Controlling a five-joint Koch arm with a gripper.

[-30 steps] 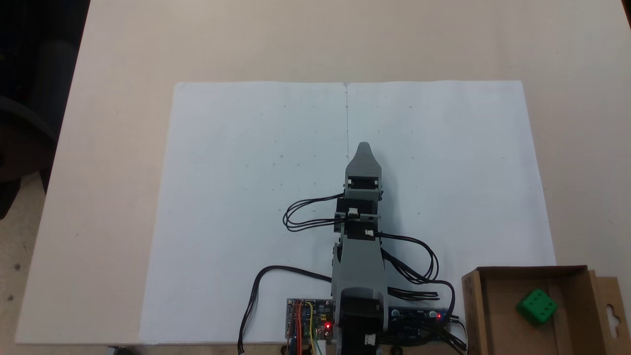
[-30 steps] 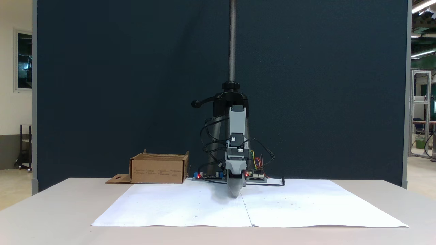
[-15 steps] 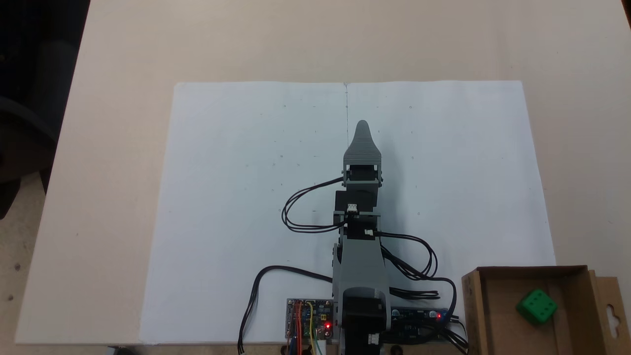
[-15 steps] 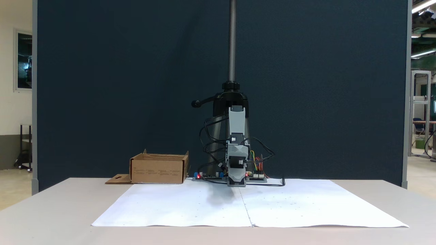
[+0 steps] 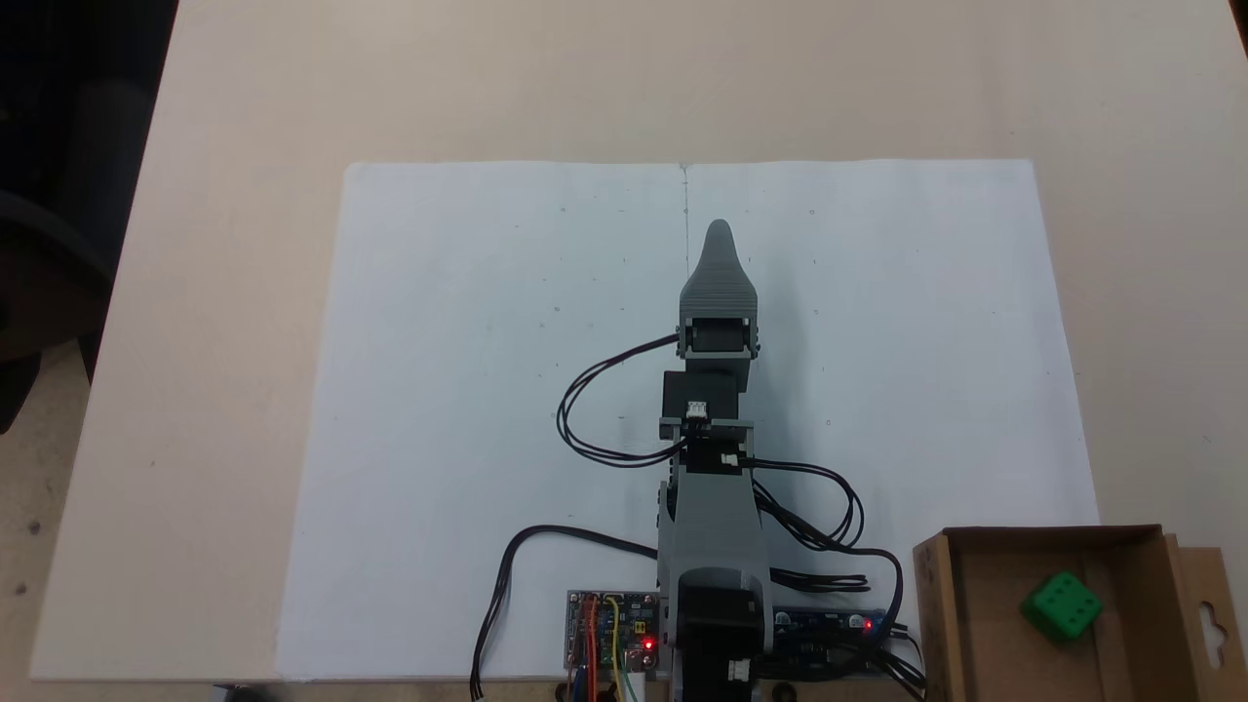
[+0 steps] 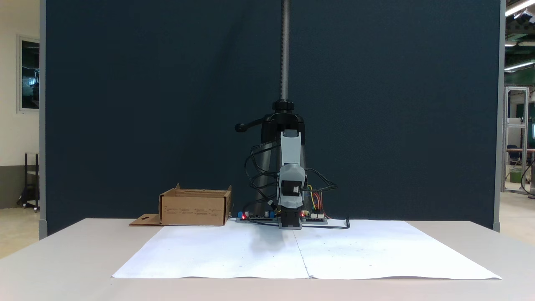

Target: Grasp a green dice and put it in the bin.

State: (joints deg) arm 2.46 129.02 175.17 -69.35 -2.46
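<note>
Inside the shallow brown cardboard bin lies the small bright green plastic dice, near its flap side. Well apart from the bin, the grey gripper points out over the white paper sheet; whether its jaws are apart I cannot tell. A careless sweep toward the bin could nudge it.

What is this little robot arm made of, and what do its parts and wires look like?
The arm looks like grey plastic links joined by boxy black motors with small white plugs. Its gripper is a ribbed grey shell tapering to a rounded tip. Black cables loop out at both sides. At the base lie small circuit boards with red lights and red, yellow and orange wires.
</note>
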